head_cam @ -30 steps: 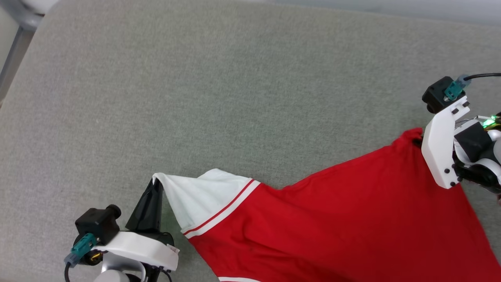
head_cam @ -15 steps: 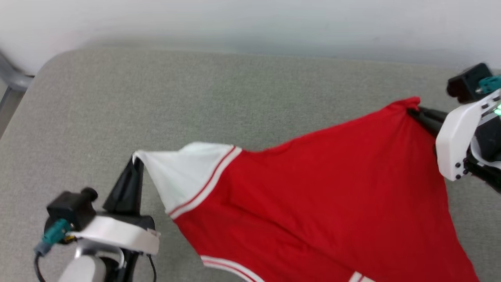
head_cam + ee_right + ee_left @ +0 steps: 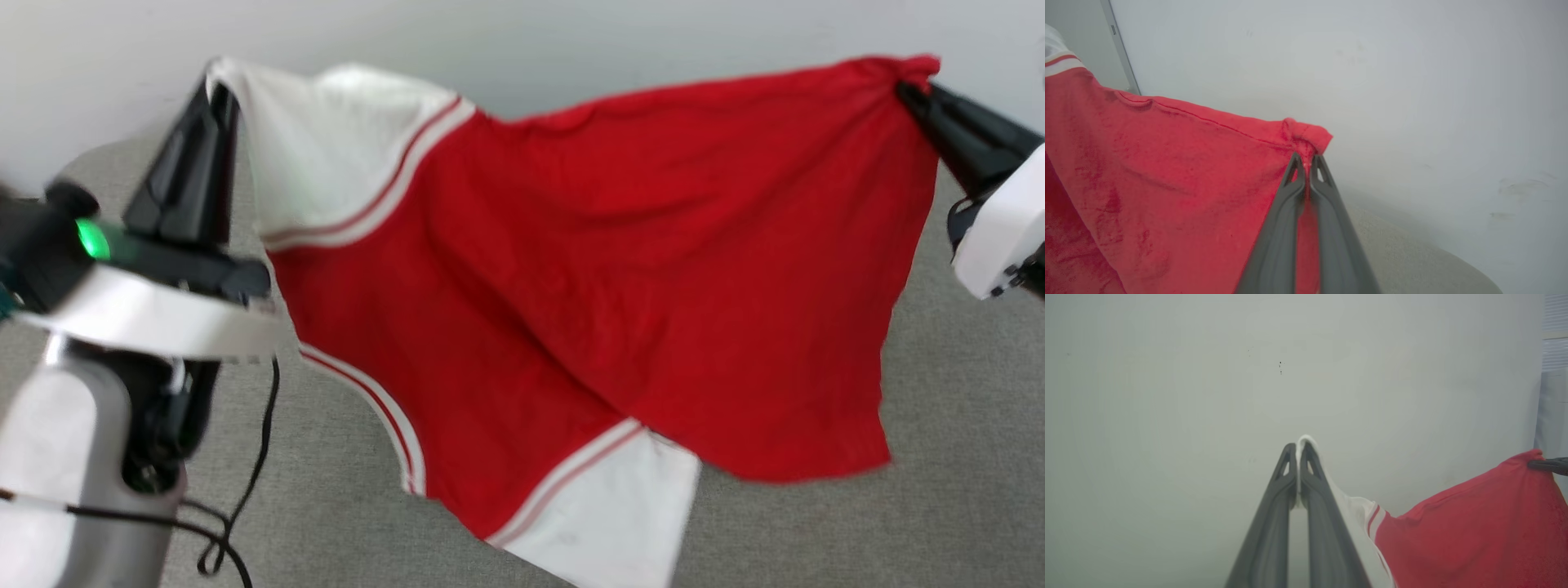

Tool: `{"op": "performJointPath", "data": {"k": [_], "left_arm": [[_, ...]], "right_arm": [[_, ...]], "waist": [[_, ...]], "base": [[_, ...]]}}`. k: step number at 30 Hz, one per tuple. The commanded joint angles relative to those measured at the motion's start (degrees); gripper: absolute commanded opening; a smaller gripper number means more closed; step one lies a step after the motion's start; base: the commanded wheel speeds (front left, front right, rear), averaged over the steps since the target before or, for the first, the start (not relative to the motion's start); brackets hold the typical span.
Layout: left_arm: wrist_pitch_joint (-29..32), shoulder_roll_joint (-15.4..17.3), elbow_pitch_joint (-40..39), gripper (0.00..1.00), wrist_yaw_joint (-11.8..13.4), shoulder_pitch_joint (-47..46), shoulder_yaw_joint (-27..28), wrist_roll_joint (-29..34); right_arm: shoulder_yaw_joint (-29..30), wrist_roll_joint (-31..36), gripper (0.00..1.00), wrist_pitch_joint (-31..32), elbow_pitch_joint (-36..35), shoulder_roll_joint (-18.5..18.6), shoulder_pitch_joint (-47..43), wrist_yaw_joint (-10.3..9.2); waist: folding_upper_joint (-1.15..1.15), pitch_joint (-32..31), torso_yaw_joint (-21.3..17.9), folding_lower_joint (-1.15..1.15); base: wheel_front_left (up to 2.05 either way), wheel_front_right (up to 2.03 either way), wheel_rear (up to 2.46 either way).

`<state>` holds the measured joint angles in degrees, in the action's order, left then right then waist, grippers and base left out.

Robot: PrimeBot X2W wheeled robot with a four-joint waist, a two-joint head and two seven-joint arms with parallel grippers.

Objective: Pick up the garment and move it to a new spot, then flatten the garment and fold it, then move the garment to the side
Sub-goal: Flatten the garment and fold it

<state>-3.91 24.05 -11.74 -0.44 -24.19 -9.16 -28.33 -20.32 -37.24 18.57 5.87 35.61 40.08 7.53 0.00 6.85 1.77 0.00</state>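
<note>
The garment [image 3: 620, 261], a red shirt with white sleeves and red-white trim, hangs spread in the air above the grey table [image 3: 963, 457]. My left gripper [image 3: 214, 82] is shut on the edge of one white sleeve, at the upper left of the head view. In the left wrist view the left gripper [image 3: 1298, 446] pinches white cloth of the garment [image 3: 1474, 531]. At the upper right, my right gripper [image 3: 908, 85] is shut on a bunched red corner. The right wrist view shows the right gripper [image 3: 1307, 160] clamping that corner of the garment [image 3: 1167, 171]. The other white sleeve [image 3: 612, 514] dangles near the table.
A pale wall [image 3: 571, 41] rises right behind the table. A black cable [image 3: 237, 506] loops down beside my left arm. A grey metal post [image 3: 1120, 45] stands by the wall in the right wrist view.
Both grippers have risen with the garment, lifting it from lying on the table to hanging spread in the air. The head camera has tilted up toward the wall.
</note>
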Motion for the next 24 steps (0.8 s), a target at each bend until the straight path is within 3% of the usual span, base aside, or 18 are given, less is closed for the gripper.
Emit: {"op": "performJointPath", "data": {"k": [1,12,24], "left_arm": [[0.5,0.3,-0.4,0.00,-0.2,-2.2,-0.1,0.1],[5.7,0.9,1.6,0.00,-2.6,-23.1,-1.4,-0.2],[6.7,0.8,16.0,0.00,-5.7,-52.5,-2.5,-1.7]], "right_arm": [[1.0,0.4,0.00,0.2,-0.9,-0.6,-0.1,-0.08],[9.6,5.0,0.00,4.6,-7.5,-4.9,7.0,-0.08],[12.9,10.3,0.00,6.4,-0.8,-8.0,29.4,-0.08]], "waist": [[0.00,0.4,-0.2,0.00],[0.00,6.2,-1.3,0.00],[0.00,21.0,-2.3,0.00]], "base": [[0.00,0.00,0.00],[0.00,0.00,0.00],[0.00,0.00,0.00]]}}
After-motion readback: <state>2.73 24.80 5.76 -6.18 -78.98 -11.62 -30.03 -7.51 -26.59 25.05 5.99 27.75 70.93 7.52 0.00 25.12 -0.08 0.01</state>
